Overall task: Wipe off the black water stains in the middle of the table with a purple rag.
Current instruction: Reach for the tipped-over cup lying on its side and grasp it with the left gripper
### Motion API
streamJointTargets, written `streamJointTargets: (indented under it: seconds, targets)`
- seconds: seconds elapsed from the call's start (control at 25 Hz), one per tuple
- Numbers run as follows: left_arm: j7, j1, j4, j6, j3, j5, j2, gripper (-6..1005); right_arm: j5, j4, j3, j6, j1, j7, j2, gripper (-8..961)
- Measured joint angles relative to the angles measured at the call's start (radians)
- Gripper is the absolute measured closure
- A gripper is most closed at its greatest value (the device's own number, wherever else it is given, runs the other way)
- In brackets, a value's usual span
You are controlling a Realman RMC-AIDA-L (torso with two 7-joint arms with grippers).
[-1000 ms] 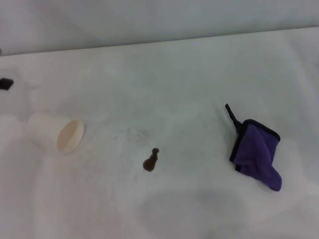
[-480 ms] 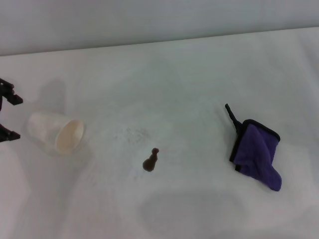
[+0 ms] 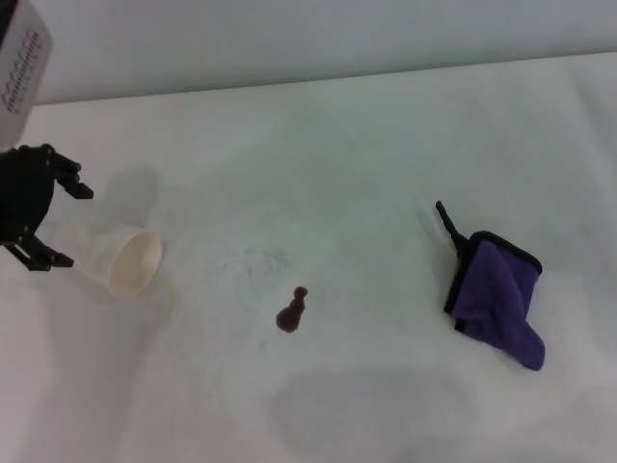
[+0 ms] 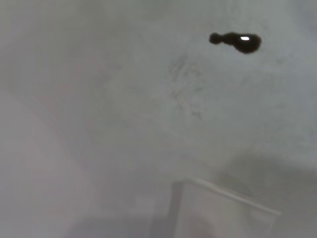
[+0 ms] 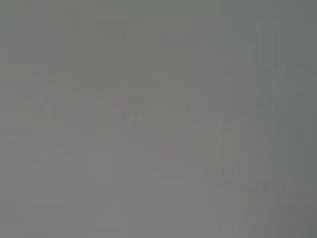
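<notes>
Black and spindly, the left gripper [image 3: 60, 225] hangs at the far-left edge of the scene, its two fingers spread apart with nothing between them. One fingertip [image 3: 85, 193] points out over the tabletop [image 3: 366, 135] on the far side, the other sits nearer, and both reach toward the closed end of a white paper cup [image 3: 120, 260]. The cup lies on its side just beside the gripper, its pale open mouth turned to the right and toward the near edge. Whether the fingers touch the cup I cannot tell from here. Above the gripper a white arm segment [image 3: 21, 58] comes down from the upper left corner.

Right of the cup, a patch of faint grey speckles [image 3: 255, 258] marks the white surface. Just beyond them, a little nearer, sits the black water stains [image 3: 291, 313], one small dark brown-black blob with a narrow top and a rounder base, roughly in the middle of the tabletop. In the left wrist view the same blob [image 4: 237, 41] shows with a bright glint on it, and a white edge of the cup [image 4: 223, 210] shows well apart from it.

Well apart to the right lies the purple rag [image 3: 496, 297], folded, black-trimmed, with a thin black loop tail [image 3: 447, 224] pointing to the far side. It lies flat with nothing touching it.

The right gripper is out of sight; its wrist view shows only plain grey.
</notes>
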Motion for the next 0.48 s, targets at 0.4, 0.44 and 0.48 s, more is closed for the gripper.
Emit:
streamJointTargets:
  seconds: [0.4, 0.44, 0.48]
  targets:
    - [0.008, 0.008, 0.158, -0.149, 0.000, 0.070, 0.000, 121, -0.004, 0.002, -0.005, -0.022, 0.004, 0.004, 0.002, 96]
    - [0.007, 0.013, 0.171, -0.163, 0.000, 0.069, 0.000, 121, -0.004, 0.002, -0.005, -0.023, 0.004, 0.004, 0.002, 96]
    - [0.007, 0.021, 0.197, -0.188, 0.000, 0.067, -0.001, 121, -0.004, 0.003, -0.005, -0.023, 0.004, 0.004, 0.002, 96]
